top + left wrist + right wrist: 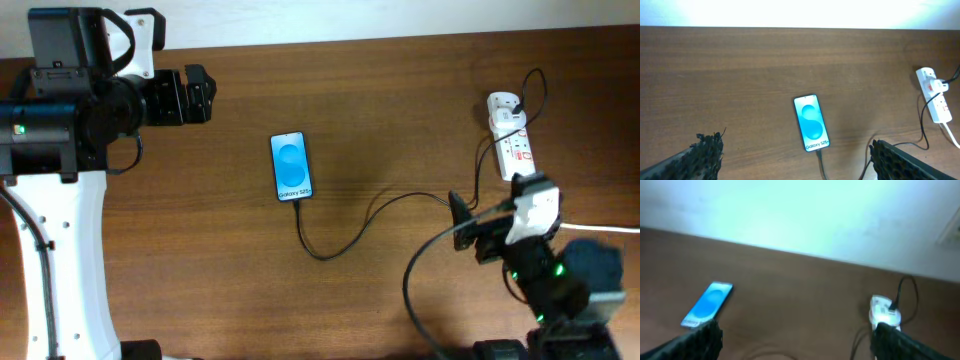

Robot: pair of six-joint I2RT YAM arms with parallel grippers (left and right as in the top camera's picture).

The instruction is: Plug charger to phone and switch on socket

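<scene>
The phone (291,166) lies flat mid-table, its blue screen lit with "Galaxy S25" text; it also shows in the left wrist view (811,122) and the right wrist view (707,305). The charger's thin black cable (340,243) runs from the phone's near end across the table to its plug in the white socket strip (512,137), which also shows in the left wrist view (935,95) and right wrist view (882,312). My left gripper (192,96) is open and empty at the far left. My right gripper (462,223) is open and empty, just below the socket.
The socket's thick white cord (600,228) leads off to the right edge. The brown wooden table (380,90) ends at a pale wall along the back. The cable loops loosely between phone and socket.
</scene>
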